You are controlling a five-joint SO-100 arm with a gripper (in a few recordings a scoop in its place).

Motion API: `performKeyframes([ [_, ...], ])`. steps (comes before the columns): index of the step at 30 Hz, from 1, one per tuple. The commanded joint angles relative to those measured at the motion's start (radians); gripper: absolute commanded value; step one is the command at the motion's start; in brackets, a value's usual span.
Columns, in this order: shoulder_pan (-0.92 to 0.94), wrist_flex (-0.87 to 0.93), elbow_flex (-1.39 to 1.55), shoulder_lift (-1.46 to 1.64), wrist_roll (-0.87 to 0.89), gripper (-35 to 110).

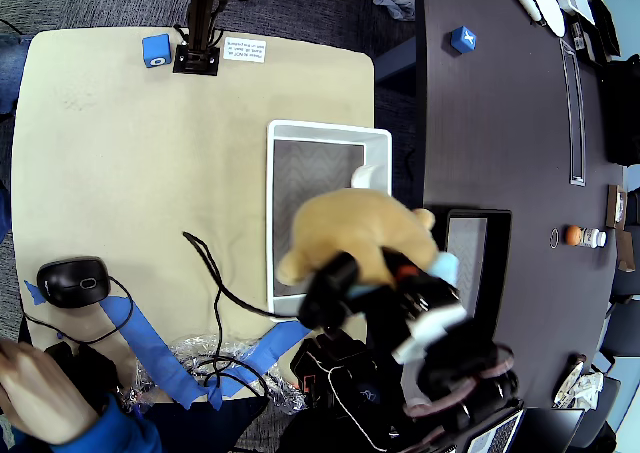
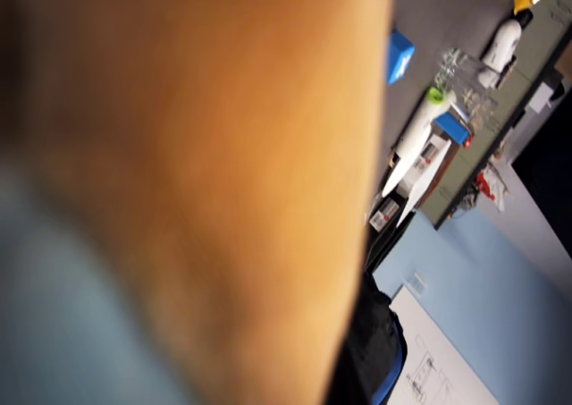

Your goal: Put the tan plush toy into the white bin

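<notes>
Tan plush toy [image 1: 365, 235]: held up in the air over the near end of the white bin, blurred in the overhead view; its bulk covers the bin's lower half, one rounded limb points to 8 o'clock, another to 3 o'clock, and a light blue patch sits at its 4 o'clock edge. In the wrist view the tan plush toy [image 2: 223, 155] is a soft orange-tan mass pressed close to the lens, with a pale blue-grey area at 7 o'clock.
Gripper [image 1: 352, 278]: at 6 o'clock of the toy, dark fingers closed against the toy's underside and gripping it; the arm's black and white body runs off toward 5 o'clock.
White bin [image 1: 322, 130]: standing on the tan table, long axis from 12 to 6 o'clock, grey zigzag floor visible in its far half; a small white object lies by its right wall.
Tan table [image 1: 130, 163]: bin on its right part; a black computer mouse [image 1: 72, 280] at 8 o'clock, blue tape strips [image 1: 150, 348] at 7 o'clock, and a small blue cube [image 1: 156, 50] at 11 o'clock.
Black tray [image 1: 480, 243]: at 3 o'clock of the toy, on the dark table [image 1: 500, 123].
Person's hand [image 1: 35, 388]: at the lower left corner of the overhead view, in a blue sleeve.
</notes>
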Motion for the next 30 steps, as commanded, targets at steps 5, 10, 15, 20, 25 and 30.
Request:
performKeyframes([
  [5,-0.012,-0.052,-0.005,-0.057,-0.015,0],
  [10,-0.008,-0.098,0.051,-0.078,-0.015,0],
  [15,-0.002,-0.170,0.137,-0.080,-0.015,0],
  [20,0.000,-0.219,0.195,-0.083,-0.015,0],
  [25,0.000,-0.270,0.235,-0.084,-0.015,0],
  [30,0.000,-0.314,0.273,-0.089,-0.011,0],
])
